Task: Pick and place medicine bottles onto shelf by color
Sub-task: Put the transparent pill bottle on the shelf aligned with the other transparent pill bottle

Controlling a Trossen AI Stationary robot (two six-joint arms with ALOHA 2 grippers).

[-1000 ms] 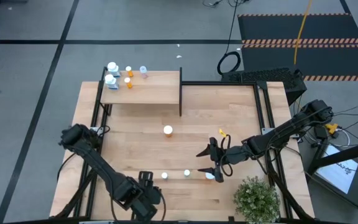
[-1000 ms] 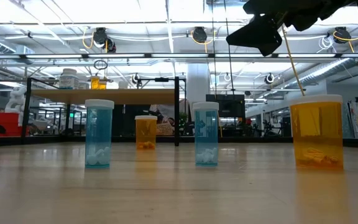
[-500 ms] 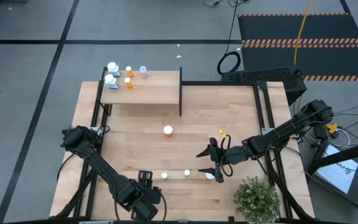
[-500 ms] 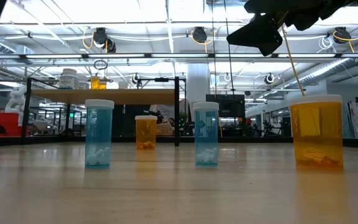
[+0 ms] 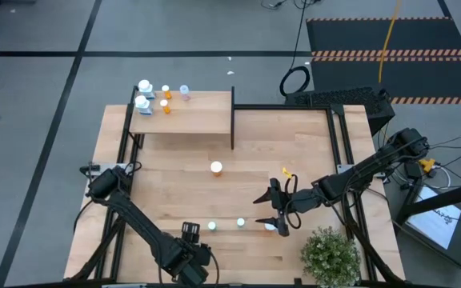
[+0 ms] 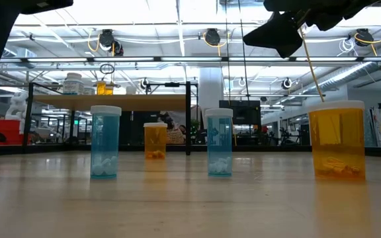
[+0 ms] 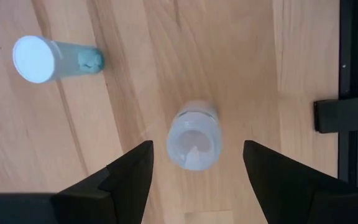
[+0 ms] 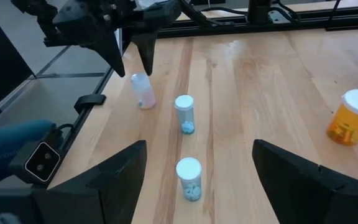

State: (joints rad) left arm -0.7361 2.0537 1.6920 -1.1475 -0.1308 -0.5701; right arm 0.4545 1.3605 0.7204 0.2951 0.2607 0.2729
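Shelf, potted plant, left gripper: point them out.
shelf [image 5: 194,120], high view, bare board.
potted plant [image 5: 330,254], high view, foliage.
left gripper [image 7: 194,163], left wrist view, midway between fingertips.

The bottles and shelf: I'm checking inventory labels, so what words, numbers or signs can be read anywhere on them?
None can be read.
The medicine bottles on the table show clear walls and no label.
Those on the shelf are too small to tell.
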